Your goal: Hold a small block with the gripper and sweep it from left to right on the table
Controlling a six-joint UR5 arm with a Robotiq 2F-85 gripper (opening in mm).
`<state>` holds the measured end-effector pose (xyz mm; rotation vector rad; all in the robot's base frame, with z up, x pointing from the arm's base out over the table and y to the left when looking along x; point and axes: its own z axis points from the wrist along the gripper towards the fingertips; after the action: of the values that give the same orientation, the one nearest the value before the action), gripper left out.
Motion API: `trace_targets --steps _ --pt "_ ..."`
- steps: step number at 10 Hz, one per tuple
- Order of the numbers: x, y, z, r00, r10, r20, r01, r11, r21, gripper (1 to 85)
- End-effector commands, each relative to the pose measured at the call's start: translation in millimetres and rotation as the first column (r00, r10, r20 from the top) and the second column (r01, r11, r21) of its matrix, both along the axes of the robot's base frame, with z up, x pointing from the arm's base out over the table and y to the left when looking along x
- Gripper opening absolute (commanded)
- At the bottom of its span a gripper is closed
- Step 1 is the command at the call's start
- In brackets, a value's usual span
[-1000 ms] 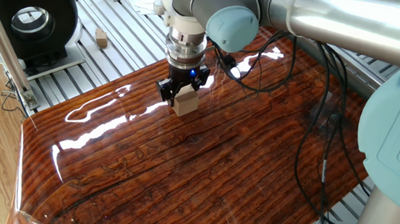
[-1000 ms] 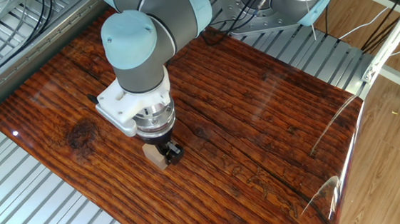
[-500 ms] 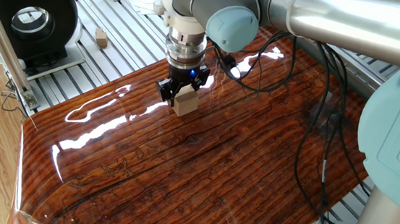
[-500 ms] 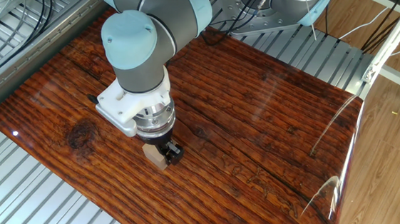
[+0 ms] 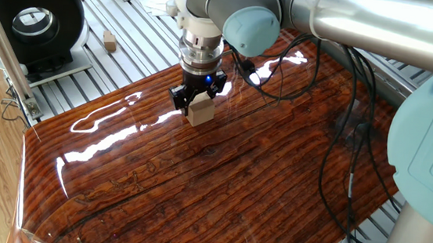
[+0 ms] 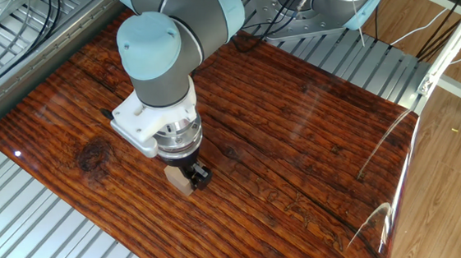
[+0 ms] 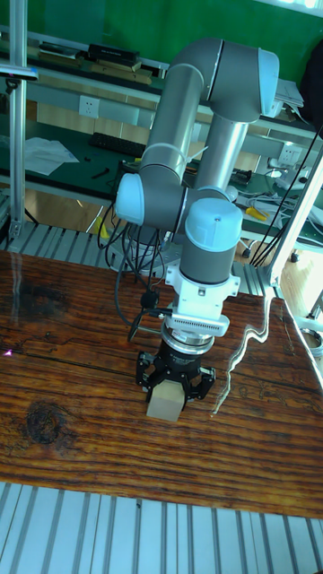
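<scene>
Sitting between the claw's (image 5: 196,98) prongs, the small block (image 5: 199,112) is clamped, its base on the table (image 5: 258,188).

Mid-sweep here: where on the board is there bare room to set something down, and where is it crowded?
The table is bare from the gripper and its small block out to the clear panel edge. In the one fixed view the near half is open too. Crowded: black cables draped along the arm-side edge.
</scene>
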<state>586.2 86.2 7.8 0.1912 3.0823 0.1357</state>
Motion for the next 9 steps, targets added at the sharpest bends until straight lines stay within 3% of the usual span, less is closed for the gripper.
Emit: trace_targets --steps 1,9 --pt "1.3 4.8 2.8 1.0 -0.012 -0.001 0.012 1.0 0.009 1.0" --pt "3.9 12.8 -0.1 1.0 -0.025 0.0 0.025 1.0 -0.001 1.0"
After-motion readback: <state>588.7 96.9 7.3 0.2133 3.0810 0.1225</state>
